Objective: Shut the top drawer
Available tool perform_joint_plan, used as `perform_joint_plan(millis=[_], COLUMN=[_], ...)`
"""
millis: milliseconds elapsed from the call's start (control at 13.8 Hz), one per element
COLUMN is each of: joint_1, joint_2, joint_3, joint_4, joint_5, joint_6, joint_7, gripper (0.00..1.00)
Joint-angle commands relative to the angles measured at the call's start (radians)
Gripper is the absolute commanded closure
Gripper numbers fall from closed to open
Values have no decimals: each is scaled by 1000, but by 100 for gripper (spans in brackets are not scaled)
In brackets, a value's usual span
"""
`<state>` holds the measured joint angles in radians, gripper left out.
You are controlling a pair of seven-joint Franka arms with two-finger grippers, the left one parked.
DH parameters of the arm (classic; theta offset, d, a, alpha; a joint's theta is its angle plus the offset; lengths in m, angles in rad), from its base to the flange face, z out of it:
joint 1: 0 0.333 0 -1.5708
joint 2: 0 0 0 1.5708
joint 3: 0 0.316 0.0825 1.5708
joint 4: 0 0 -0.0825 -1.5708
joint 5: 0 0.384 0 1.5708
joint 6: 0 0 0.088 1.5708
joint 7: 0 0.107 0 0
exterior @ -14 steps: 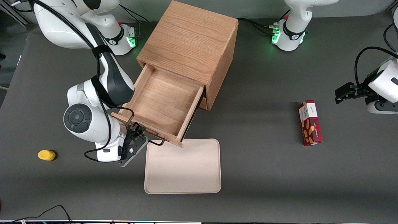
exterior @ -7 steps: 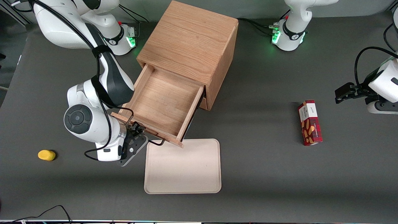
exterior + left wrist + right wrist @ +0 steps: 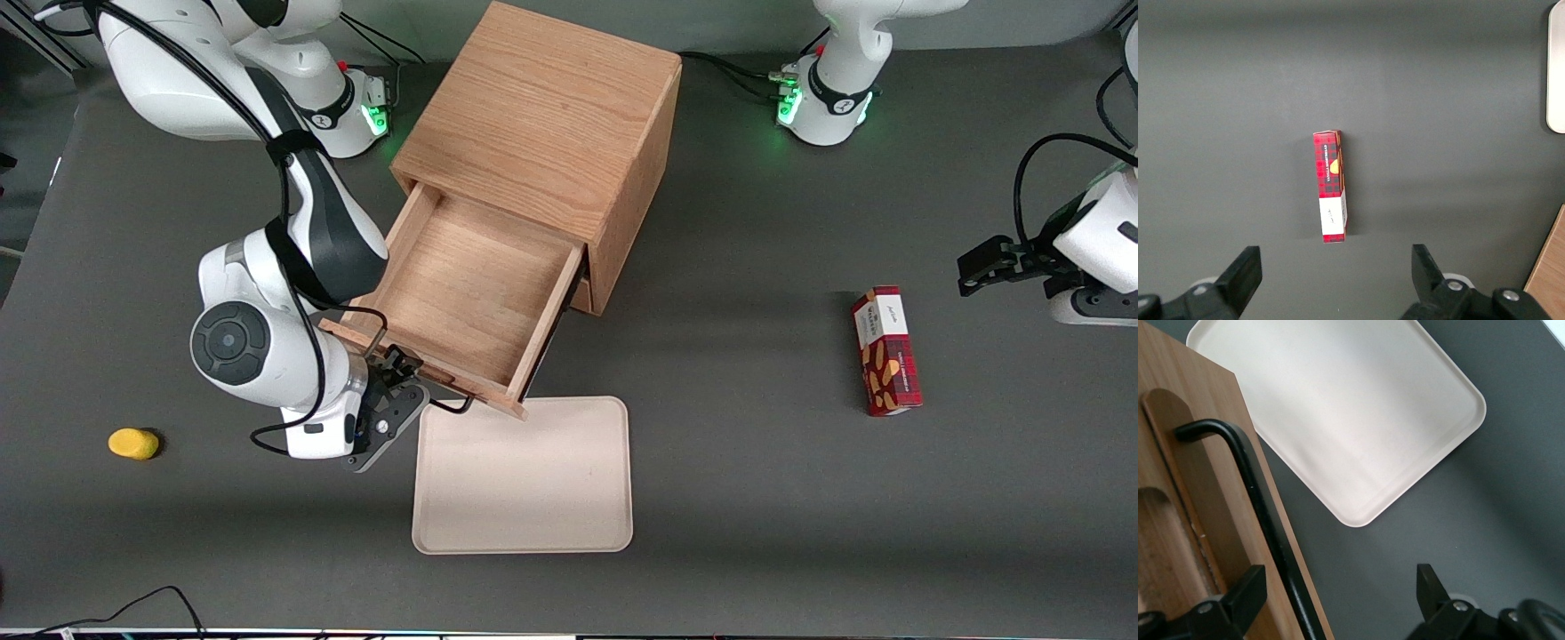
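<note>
The top drawer (image 3: 462,293) of the light-oak cabinet (image 3: 542,116) stands pulled far out and empty, its front panel (image 3: 418,369) toward the front camera. Its black wire bar handle (image 3: 449,409) runs along that front; it also shows in the right wrist view (image 3: 1265,513). My right gripper (image 3: 396,378) is open at the drawer's front, straddling the handle and the panel's edge: in the wrist view (image 3: 1338,593) one finger (image 3: 1238,597) lies over the wood and the other (image 3: 1431,590) over the bare table. The lower drawer is hidden.
A beige tray (image 3: 523,476) lies on the table just in front of the open drawer, also seen in the right wrist view (image 3: 1338,420). A yellow object (image 3: 133,443) lies toward the working arm's end. A red snack box (image 3: 885,349) lies toward the parked arm's end, seen too in the left wrist view (image 3: 1330,185).
My right arm and gripper have shifted slightly toward the drawer front and the cabinet. The drawer looks pushed in a very small amount.
</note>
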<state>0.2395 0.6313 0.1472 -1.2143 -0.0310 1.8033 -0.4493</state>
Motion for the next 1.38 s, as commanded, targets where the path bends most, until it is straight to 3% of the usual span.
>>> perform_joint_plan(millis=[0,507,1303], joint_1=[0,-5,-8], joint_2=[-5,-1,16], joint_3=[6,12,6], joint_4=[-14,-37,-2], joint_5=[22,66,69], joint_6=[-7,1,13], joint_7=[20,46,47], gripper=[0,0,0])
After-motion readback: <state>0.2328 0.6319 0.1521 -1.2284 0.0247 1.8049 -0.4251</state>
